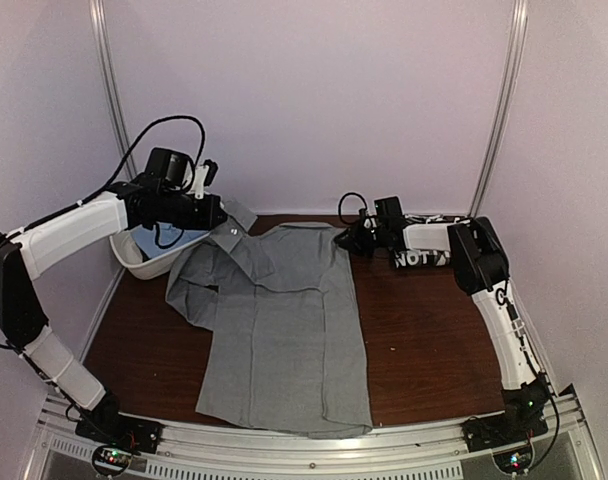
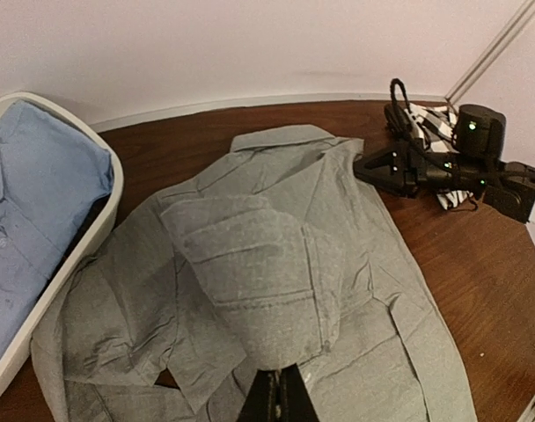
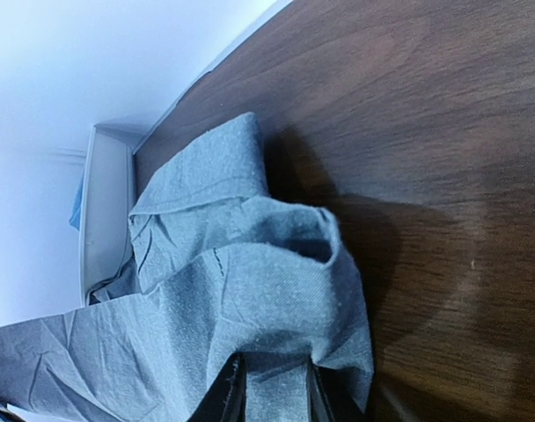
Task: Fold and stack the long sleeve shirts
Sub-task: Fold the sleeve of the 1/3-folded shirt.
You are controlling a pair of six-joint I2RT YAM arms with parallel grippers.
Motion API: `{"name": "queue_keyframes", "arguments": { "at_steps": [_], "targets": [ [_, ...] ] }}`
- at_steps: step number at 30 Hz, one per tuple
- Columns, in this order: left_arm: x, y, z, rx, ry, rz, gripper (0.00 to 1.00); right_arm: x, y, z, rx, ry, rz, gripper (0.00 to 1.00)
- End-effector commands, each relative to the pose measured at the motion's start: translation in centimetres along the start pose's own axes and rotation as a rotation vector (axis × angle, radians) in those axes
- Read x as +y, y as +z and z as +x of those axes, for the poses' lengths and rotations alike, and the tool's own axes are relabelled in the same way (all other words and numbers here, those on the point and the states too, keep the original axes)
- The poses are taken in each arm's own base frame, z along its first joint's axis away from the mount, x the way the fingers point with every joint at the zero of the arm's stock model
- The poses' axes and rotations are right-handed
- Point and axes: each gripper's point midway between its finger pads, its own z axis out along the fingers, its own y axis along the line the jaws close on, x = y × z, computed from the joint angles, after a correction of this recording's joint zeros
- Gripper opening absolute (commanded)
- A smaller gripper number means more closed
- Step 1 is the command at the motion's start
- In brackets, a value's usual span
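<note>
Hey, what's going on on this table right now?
Both arms are working on the grey shirt, which lies spread on the table. The left gripper pinches what looks like a sleeve cuff, raised above the shirt's body. The right gripper grips cloth at the shirt's far right shoulder. No fold is finished yet. A light blue shirt sits in the white tub on the left.
</note>
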Motion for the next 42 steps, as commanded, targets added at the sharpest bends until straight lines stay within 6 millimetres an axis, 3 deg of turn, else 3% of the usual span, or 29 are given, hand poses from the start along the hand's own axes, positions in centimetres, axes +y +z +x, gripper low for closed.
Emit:
{"name": "queue_keyframes", "arguments": {
  "at_steps": [1, 6, 9, 15, 18, 22, 25, 33, 36, 40, 42],
  "targets": [
    [-4.9, -1.5, -1.1, -0.059, 0.109, 0.181, 0.0, -1.7, 0.1, -1.3, -0.033, 0.069, 0.003, 0.26],
    [-9.5, -1.1, 1.1, -0.015, 0.169, 0.311, 0.0, 0.7, -0.6, -2.1, -0.047, 0.045, -0.036, 0.3],
    [-12.3, -0.3, 3.0, 0.027, 0.186, 0.388, 0.0, 2.9, -2.1, -2.7, -0.061, 0.002, -0.039, 0.32],
    [-16.4, 2.3, 6.9, 0.128, 0.108, 0.535, 0.0, 6.9, -6.2, -3.0, -0.106, -0.105, 0.001, 0.39],
    [-18.2, 4.1, 9.2, 0.194, 0.078, 0.588, 0.0, 8.1, -8.1, -2.1, -0.12, -0.148, 0.02, 0.43],
    [-20.6, 5.5, 12.1, 0.283, 0.026, 0.669, 0.0, 8.6, -10.2, 0.2, -0.108, -0.184, 0.047, 0.46],
    [-22.7, 5.7, 14.2, 0.345, 0.015, 0.748, 0.0, 8.3, -11.4, 3.5, -0.077, -0.22, 0.084, 0.48],
    [-23.8, 5.9, 19.6, 0.523, 0.017, 0.802, 0.01, 7.5, -15.2, 11.7, 0.0, -0.323, 0.157, 0.53],
    [-23.5, 5.7, 20.9, 0.563, 0.005, 0.799, 0.22, 7.0, -16.8, 14.1, 0.018, -0.357, 0.181, 0.57],
    [-22.7, 5.8, 20.8, 0.549, 0.001, 0.743, 0.44, 6.1, -18.8, 17.1, 0.042, -0.378, 0.176, 0.61],
    [-22.4, 5.7, 20.3, 0.529, -0.001, 0.714, 0.49, 5.9, -19.3, 18.6, 0.061, -0.397, 0.172, 0.62]
  ]
}}
